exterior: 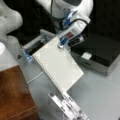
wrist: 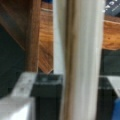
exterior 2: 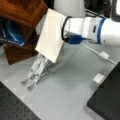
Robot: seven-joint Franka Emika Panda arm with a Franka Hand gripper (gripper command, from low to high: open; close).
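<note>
Table (exterior: 100, 95) first: you see a pale grey surface in both front views, with a dark backdrop behind it and a black perforated board (exterior 2: 12, 110) at a front view's bottom left. Wood cabinet (exterior: 15, 95) sits at a front view's bottom left; elsewhere it stands at top left, with something blue (exterior 2: 11, 33) tucked into it that you cannot identify. Black box (exterior: 102, 53) with a grey base lies at a front view's right, cut off by the edge.

Your notebook (exterior: 57, 63), white with a spiral edge, is held tilted above the table, its lower corner down at the metal stand (exterior: 67, 106), which is cut off at a front view's bottom. In a front view the notebook (exterior 2: 51, 35) leans over the stand (exterior 2: 37, 68), near the cabinet.

Your gripper (exterior: 61, 45) is at the notebook's upper edge, jaws clamped on it. In the wrist view the notebook (wrist: 80, 60) fills the middle as a blurred pale band; you can make out only black finger pads (wrist: 47, 82) low in the frame and wood behind.

A white cable (exterior 2: 95, 51) and a small white block (exterior 2: 99, 78) lie on the table at a front view's right.
</note>
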